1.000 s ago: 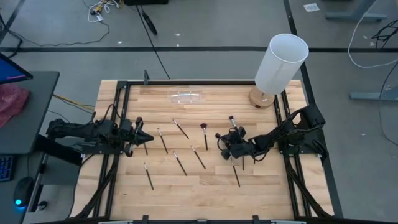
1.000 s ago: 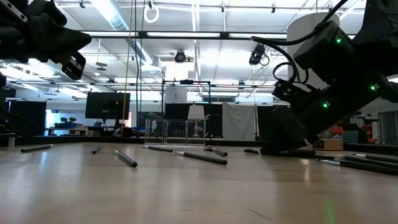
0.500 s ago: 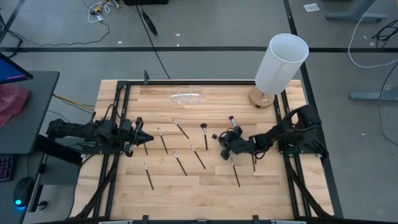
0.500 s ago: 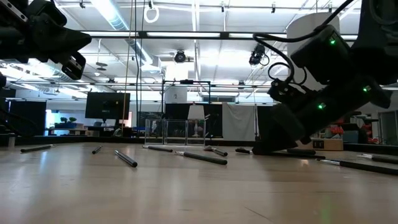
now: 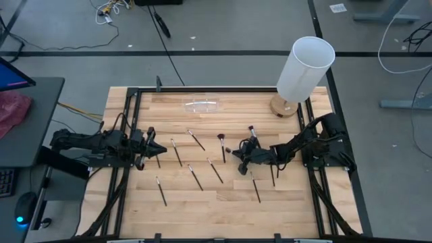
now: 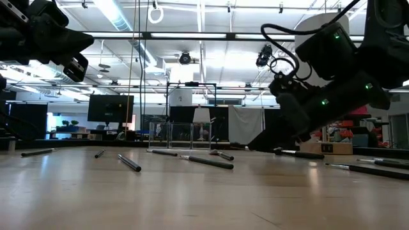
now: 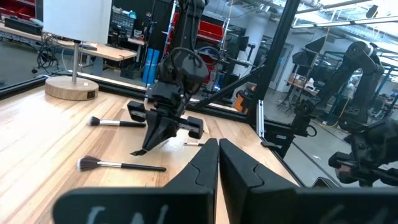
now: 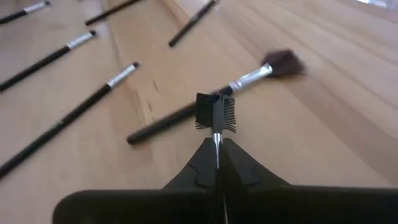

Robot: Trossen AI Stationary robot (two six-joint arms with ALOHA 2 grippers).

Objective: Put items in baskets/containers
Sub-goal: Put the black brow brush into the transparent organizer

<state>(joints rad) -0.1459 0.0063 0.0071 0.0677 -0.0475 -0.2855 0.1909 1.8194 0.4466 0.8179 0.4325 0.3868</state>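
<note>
The right pincer (image 5: 237,156), having slid left over the last second, is now lifting clenched on a small comb-headed brush (image 8: 215,113) above the counter (image 5: 223,196), freeing it for the clear organiser (image 5: 203,105) at the far edge, while the left pincer (image 5: 156,148) is waiting shut, empty.

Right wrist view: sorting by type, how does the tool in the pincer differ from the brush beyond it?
The held tool has a flat comb-like head; the lying brush has a fluffy tuft on a silver ferrule. The held tool is clamped in the right pincer; the lying brush rests on the table. Both are makeup tools.
</note>
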